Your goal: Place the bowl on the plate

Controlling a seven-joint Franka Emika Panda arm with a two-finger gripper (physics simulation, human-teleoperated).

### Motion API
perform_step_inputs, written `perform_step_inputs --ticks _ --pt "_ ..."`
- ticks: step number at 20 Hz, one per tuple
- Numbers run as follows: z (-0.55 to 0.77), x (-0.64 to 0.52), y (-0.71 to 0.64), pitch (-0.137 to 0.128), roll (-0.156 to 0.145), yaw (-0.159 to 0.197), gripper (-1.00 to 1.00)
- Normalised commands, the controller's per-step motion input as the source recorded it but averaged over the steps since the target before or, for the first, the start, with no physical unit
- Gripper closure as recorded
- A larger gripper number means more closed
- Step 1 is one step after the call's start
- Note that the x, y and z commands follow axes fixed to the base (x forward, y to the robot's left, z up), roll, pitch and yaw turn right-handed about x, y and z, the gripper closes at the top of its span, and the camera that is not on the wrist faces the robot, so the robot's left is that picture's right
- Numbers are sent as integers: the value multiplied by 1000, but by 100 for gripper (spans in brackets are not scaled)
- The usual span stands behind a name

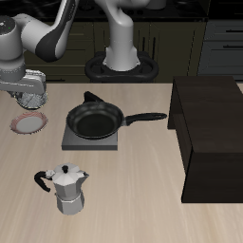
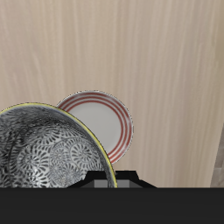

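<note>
Our gripper [image 1: 31, 98] is clutching the bowl [image 2: 48, 149] above the plate [image 2: 101, 122]; released off-centre, it could tip off the rim.

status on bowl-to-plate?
Done: the bowl is picked up, held by the tool off the table. In hand: carrying it above the plate, only partly overlapping it in the wrist view. Left: center it, lower it, release.
</note>
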Motion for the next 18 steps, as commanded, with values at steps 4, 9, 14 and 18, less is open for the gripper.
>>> perform_step_inputs --ticks 4,9,14,18 --pt "-36 21 20 -43 -9 43 100" --pt "-148 68 53 24 3 4 100" --pt "-161 118 0 17 -7 10 100" --pt "-115 -8 -93 13 -21 13 100"
